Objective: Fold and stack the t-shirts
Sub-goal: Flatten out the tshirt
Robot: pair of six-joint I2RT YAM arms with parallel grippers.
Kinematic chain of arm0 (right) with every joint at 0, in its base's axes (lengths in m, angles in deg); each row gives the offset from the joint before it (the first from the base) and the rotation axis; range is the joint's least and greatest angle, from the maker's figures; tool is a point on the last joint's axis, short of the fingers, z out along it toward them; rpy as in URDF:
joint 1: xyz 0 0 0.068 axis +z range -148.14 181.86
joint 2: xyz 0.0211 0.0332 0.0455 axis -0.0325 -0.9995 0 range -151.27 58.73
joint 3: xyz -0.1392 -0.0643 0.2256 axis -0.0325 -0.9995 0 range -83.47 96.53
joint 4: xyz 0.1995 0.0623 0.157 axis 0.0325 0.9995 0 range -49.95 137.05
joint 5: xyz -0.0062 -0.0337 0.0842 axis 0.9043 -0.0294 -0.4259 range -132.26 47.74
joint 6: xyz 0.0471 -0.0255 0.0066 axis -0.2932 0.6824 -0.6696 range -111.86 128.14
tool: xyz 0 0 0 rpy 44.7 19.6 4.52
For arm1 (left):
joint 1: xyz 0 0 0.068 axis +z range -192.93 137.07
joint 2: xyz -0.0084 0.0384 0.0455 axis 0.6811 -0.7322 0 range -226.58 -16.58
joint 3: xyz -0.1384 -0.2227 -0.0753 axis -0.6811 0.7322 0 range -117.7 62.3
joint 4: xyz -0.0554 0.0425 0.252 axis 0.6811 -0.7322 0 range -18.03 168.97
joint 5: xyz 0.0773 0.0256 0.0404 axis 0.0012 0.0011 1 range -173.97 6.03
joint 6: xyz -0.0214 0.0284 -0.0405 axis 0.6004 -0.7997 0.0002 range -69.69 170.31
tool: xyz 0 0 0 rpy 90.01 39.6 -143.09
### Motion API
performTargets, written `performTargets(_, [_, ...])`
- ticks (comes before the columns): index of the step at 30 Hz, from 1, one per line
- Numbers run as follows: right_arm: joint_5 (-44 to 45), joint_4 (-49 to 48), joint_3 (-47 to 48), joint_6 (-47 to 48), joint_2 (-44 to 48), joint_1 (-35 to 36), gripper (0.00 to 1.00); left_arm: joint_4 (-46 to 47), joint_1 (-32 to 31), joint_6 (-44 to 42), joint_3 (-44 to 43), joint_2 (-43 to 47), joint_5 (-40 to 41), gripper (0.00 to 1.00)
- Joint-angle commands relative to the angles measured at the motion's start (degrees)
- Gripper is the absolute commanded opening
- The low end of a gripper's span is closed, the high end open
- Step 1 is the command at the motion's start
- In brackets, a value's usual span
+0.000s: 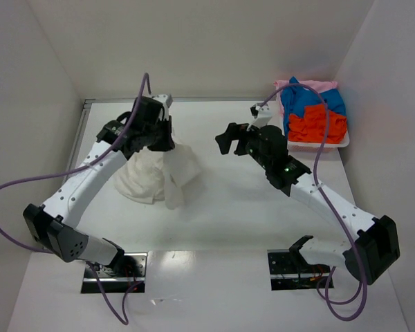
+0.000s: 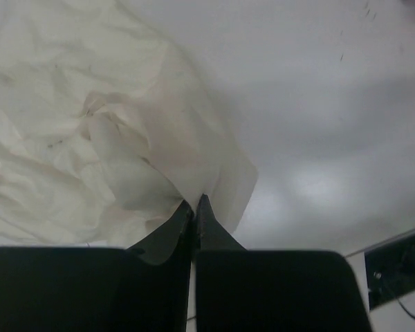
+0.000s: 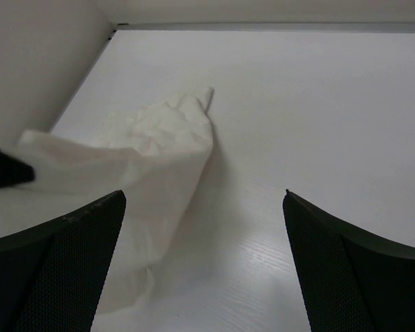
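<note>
The large off-white t-shirt (image 1: 155, 176) hangs crumpled from my left gripper (image 1: 159, 142), which is shut on a fold of it; its lower part rests on the table. In the left wrist view the cloth (image 2: 90, 131) is pinched between the closed fingertips (image 2: 206, 211). My right gripper (image 1: 228, 142) is open and empty, held above the table to the right of the shirt. The right wrist view shows the shirt (image 3: 152, 152) ahead and left of its spread fingers (image 3: 332, 249). Blue (image 1: 311, 100), orange-red (image 1: 318, 126) and pale pink (image 1: 290, 86) shirts lie heaped in the tray.
The shallow white tray (image 1: 344, 142) sits at the back right against the wall. White walls enclose the table on the left, back and right. Purple cables loop from both arms.
</note>
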Motion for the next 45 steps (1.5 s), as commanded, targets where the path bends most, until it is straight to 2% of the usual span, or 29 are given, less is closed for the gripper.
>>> performTargets(1, [4.9, -0.7, -1.5, -0.5, 4.9, -1.0, 1.00, 4.8, -0.4, 2.4, 3.5, 2.4, -6.7, 0.00])
performTargets(5, [4.9, 0.7, -2.0, -1.7, 6.3, -2.5, 1.00, 4.8, -0.4, 1.8, 7.0, 2.4, -10.9, 0.03])
performTargets(8, [1.6, 1.2, -2.0, -1.1, 6.3, -2.5, 1.00, 6.2, -0.4, 1.8, 7.8, 1.8, -12.6, 0.03])
performTargets(14, [-9.6, -0.7, -5.4, -0.5, 8.4, -2.5, 1.00, 14.4, -0.4, 9.8, 7.2, -2.4, -13.6, 0.00])
performTargets(17, [-8.6, -1.2, -6.7, -1.9, 10.7, -2.5, 1.00, 20.2, -0.4, 14.6, 7.2, -6.0, -16.0, 0.00])
performTargets(20, [-5.7, 2.3, -7.9, -1.3, 12.8, -2.5, 1.00, 22.4, -1.1, 15.9, 7.2, -10.3, -18.8, 0.14])
performTargets(21, [-4.2, 3.1, -7.9, -1.3, 13.4, -2.5, 1.00, 22.4, -2.6, 15.9, 7.2, -10.9, -18.0, 0.23])
performTargets(22, [-3.3, 4.0, -7.9, -1.3, 14.1, -2.5, 1.00, 23.1, -2.6, 15.9, 7.2, -10.9, -17.5, 0.51])
performTargets(26, [-0.7, 7.1, -7.9, -0.8, 15.5, -2.5, 1.00, 22.4, -3.2, 15.9, 8.1, -9.3, -13.2, 0.89])
performTargets(31, [-1.6, 7.6, -6.5, -0.2, 9.9, -2.5, 1.00, 19.4, -0.1, 12.8, 8.6, -5.3, -6.6, 1.00])
performTargets(36, [-2.3, 9.2, -4.4, -0.2, 2.5, -2.5, 1.00, 15.2, 3.2, 9.0, 8.6, -2.7, -0.3, 1.00])
performTargets(41, [-1.1, 13.5, -3.2, 0.9, -3.9, -2.5, 1.00, 14.3, 8.1, 7.2, 11.3, -0.3, 0.0, 1.00])
performTargets(43, [-1.1, 14.6, -2.6, 1.4, -4.9, -2.5, 0.95, 14.3, 10.1, 6.5, 12.7, 0.3, -1.0, 1.00])
performTargets(45, [-2.1, 14.6, -2.6, 1.4, -5.4, -2.0, 0.94, 14.9, 10.9, 5.9, 13.3, 0.8, -1.7, 1.00])
